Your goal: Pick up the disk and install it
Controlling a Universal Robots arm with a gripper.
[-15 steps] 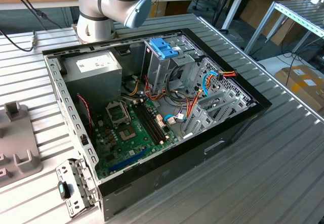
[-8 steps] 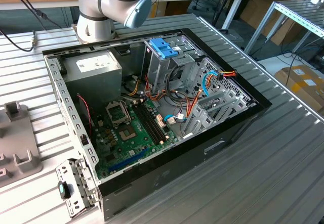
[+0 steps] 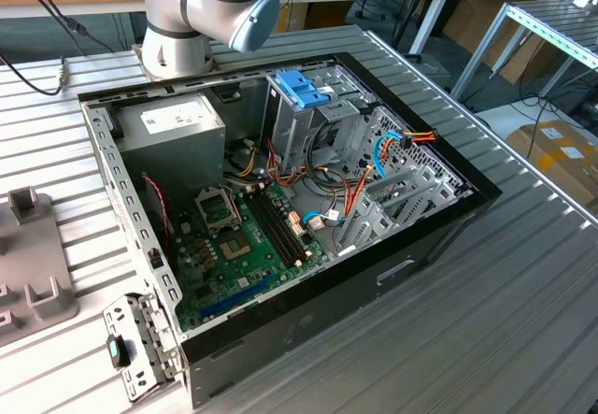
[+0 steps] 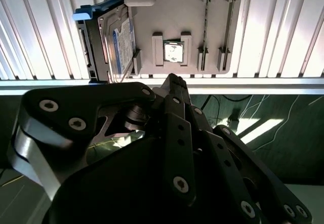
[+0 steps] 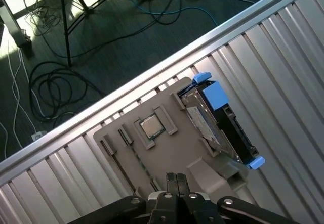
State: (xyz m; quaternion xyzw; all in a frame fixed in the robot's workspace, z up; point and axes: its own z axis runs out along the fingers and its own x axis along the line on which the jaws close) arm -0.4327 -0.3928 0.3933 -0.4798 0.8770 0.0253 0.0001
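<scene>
Gripper (image 5: 176, 176): hanging above the grey holder (image 5: 152, 158), jaws sitting pressed together and gripping nothing.
Disk (image 5: 223, 125): standing on edge in the holder's side slot, blue frame facing outward.
Doing it well: likely opening wide first, centring over the disk's upper edge, and descending squarely so that neither finger is catching the holder wall.
Edges: the table (image 5: 288, 57) is ending just beside the holder, with floor (image 5: 126, 37) beyond.
Open room: ribbed tabletop is stretching away on the disk's outer side; a chip (image 5: 152, 127) is sitting nearby.

My arm (image 3: 187, 3) is made of fat silver-grey tubular joints, one closed off by a pale blue round cap (image 3: 254, 21). The pincer (image 4: 174, 81) is matte black, built from flat linkage bars (image 4: 177, 133) studded with round silver screws (image 4: 180, 184).
</scene>
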